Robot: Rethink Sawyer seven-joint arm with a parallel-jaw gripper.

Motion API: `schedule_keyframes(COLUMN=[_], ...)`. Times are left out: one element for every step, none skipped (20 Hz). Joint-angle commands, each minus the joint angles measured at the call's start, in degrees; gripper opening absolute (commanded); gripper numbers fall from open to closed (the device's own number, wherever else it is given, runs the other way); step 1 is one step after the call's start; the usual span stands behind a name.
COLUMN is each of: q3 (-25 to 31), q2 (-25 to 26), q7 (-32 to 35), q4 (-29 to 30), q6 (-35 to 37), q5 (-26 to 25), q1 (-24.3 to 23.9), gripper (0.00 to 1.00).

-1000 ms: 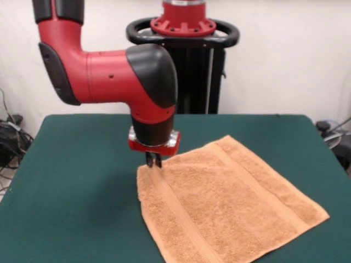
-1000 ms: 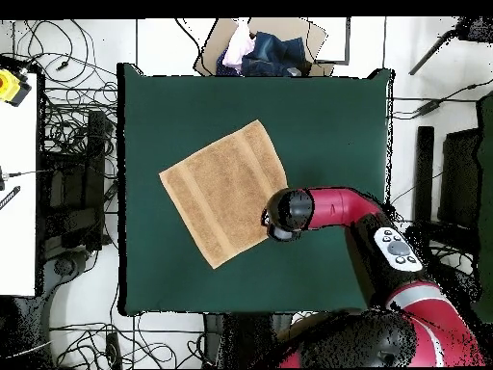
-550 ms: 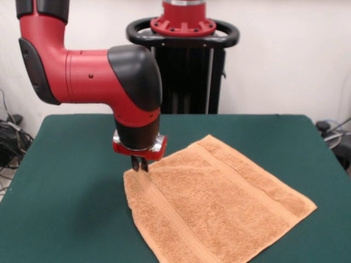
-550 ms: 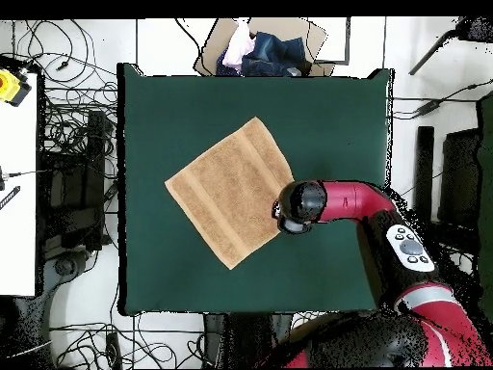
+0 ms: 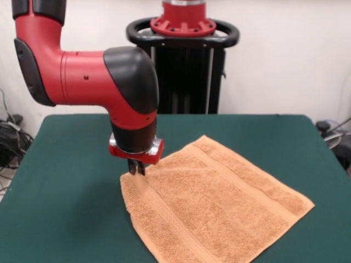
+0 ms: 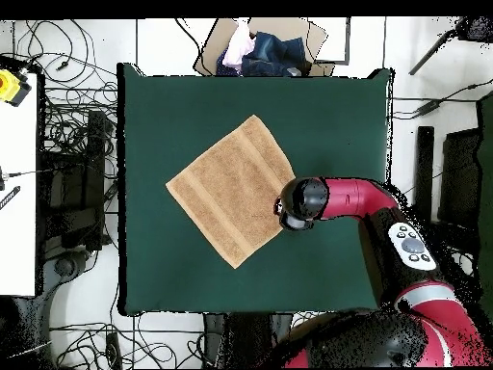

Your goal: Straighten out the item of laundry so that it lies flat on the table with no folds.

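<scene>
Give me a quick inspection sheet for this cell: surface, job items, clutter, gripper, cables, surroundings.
Surface: green table, nothing on it but the towel.
Job items: towel spread open, set diagonally, no folds seen.
Clutter: nothing seen on the table.
Gripper: gripper shut on the towel's corner, at table level.
Cables: tangled on the floor round the table.
Surroundings: cardboard box with cloth beyond one table edge; white bench beside the table.
</scene>
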Motion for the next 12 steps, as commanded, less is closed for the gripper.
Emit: schedule_keyframes(q3=[2.3,2.3,2.4,2.4,2.4,2.3,2.4,2.6,2.7,2.9,2.8,2.7], q2=[2.5,2.4,2.4,2.3,2.5,2.7,3.0,3.1,3.3,3.4,3.4,3.4], q7=[-13.7,-13.9,-14.0,-14.1,-14.0,-13.9,-14.0,-14.5,-15.0,-15.4,-14.5,-13.6], q4=[-3.2,-3.2,-3.1,-3.2,-3.3,-3.3,-3.6,-3.7,-3.8,-3.8,-3.7,-3.6], q6=[1.3,1.4,1.4,1.6,1.6,1.3,1.3,1.6,1.8,1.8,1.5,1.3], q5=[-4.6,-4.6,-4.6,-4.8,-4.9,-5.0,-5.1,-5.0,-4.9,-4.9,-4.6,-4.2], q1=[0.5,0.4,0.3,0.4,0.4,0.4,0.3,0.2,0.0,-0.1,-0.1,-0.1], gripper=[0.00,0.00,0.00,0.00,0.00,0.00,0.00,0.00,0.00,1.00,1.00,1.00])
